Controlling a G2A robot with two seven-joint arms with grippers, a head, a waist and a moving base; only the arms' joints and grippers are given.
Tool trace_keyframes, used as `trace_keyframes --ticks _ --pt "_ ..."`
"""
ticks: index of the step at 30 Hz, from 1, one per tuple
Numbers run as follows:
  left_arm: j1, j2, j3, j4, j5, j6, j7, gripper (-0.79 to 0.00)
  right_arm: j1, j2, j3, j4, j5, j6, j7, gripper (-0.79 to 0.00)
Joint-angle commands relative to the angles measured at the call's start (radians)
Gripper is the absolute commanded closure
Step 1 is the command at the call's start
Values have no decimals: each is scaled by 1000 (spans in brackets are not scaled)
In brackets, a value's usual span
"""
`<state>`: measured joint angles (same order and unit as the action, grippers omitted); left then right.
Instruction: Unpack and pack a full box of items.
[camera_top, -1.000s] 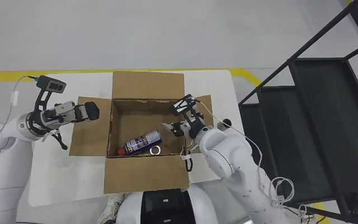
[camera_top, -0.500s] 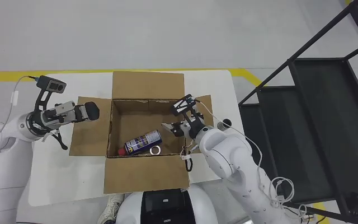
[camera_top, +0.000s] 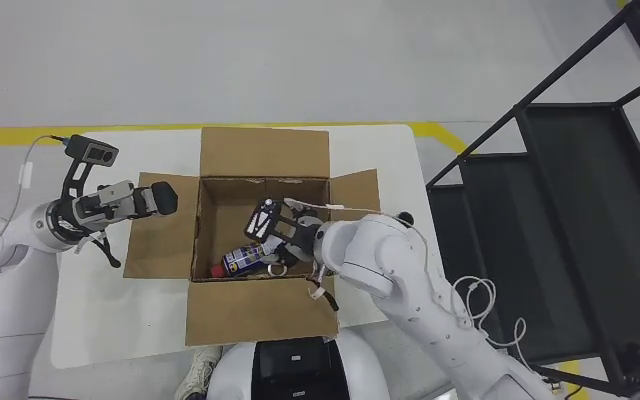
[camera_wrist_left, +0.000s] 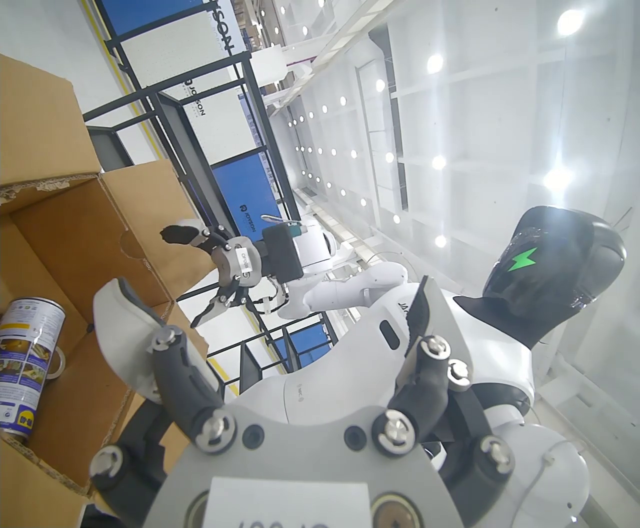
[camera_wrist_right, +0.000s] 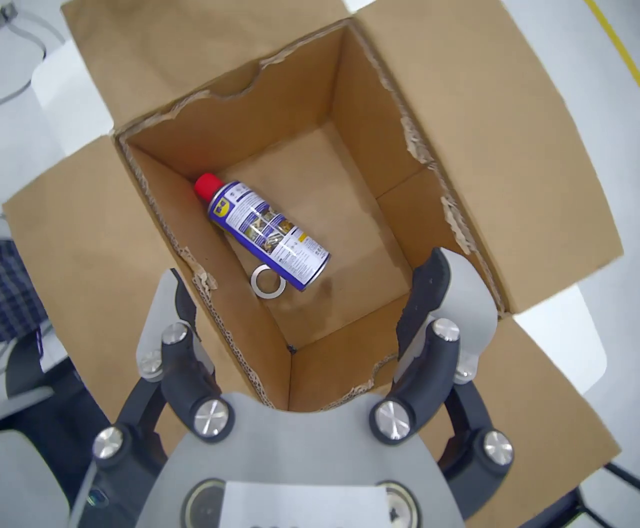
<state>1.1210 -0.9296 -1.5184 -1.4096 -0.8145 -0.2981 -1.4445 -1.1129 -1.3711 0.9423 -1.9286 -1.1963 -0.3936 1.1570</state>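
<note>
Lying flat in box (camera_top: 265, 150), can (camera_wrist_right: 267, 230): long axis diagonal, red cap pointing near-left. Right gripper (camera_wrist_right: 305, 277) open above; left gripper (camera_wrist_left: 270, 300) open over left flap.

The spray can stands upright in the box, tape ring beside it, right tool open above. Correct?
No: the spray can lies on its side in the box, as the right wrist view shows. The tape ring sits beside it and the right tool is open above, as stated.
</note>
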Motion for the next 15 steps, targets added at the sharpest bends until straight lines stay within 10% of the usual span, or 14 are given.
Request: trace_keyframes --ticks 1,15 --pt "0 0 0 0 0 0 0 -785 66 -4 -19 57 71 -71 42 -785" --pt "0 0 0 0 0 0 0 -785 539 4 -409 565 195 -252 18 -785"
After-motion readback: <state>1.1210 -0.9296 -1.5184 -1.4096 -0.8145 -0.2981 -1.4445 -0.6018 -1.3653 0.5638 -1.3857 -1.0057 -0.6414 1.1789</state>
